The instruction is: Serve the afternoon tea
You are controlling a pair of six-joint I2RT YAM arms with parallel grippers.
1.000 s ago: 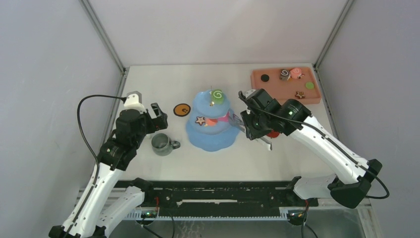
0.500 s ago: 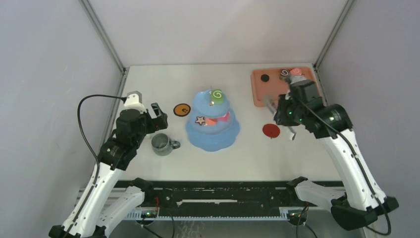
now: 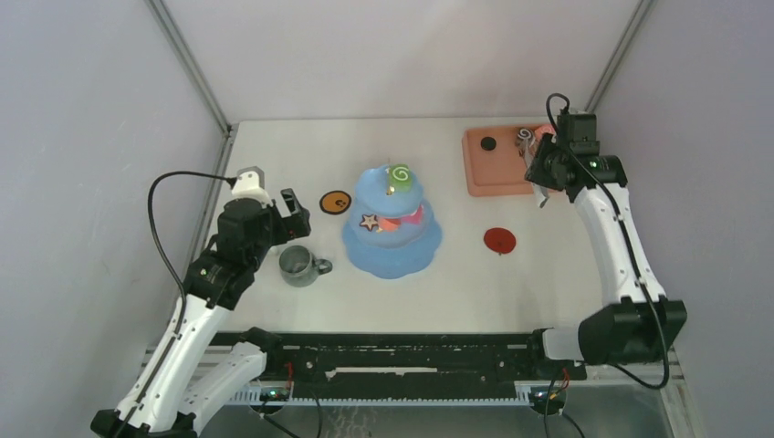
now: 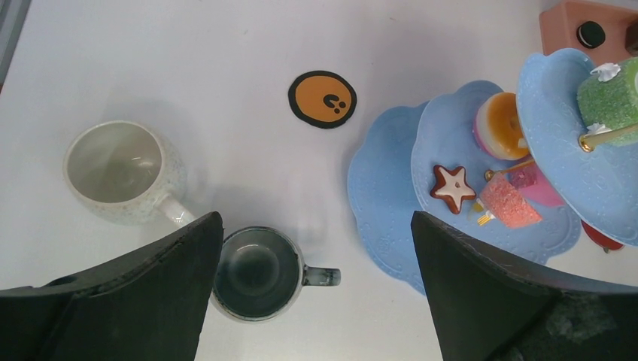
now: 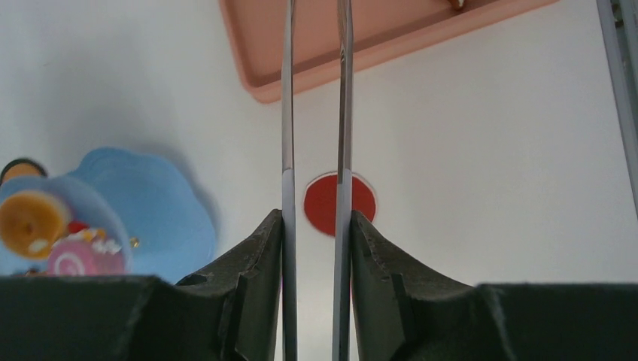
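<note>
1. Clenching long metal tongs (image 5: 288,113) in right fingers (image 5: 252,263) beside salmon-pink rectangular tray (image 3: 497,173), tips perhaps over it.
2. Holding left fingers (image 4: 173,278) spread wide, empty, above grey-green ceramic mug (image 4: 256,274) near white speckled mug (image 4: 120,173).
3. Showing light blue three-tier cake stand (image 3: 392,246) mid-desk, toy pastries (image 4: 454,186) on tiers.

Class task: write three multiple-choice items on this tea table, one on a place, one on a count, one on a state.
1. Where does the green swirl roll sit? A top tier of the cake stand; B pink tray; C table.
2. How many mugs stand near the left gripper? A one; B two; C three.
3. The right gripper is: A open, empty; B shut on a mug; C shut on the tongs.
Key: 1 A, it crowns the stand; 2 B, one white mug, one grey-green mug; 3 C, both blades pass between its fingers.
</note>
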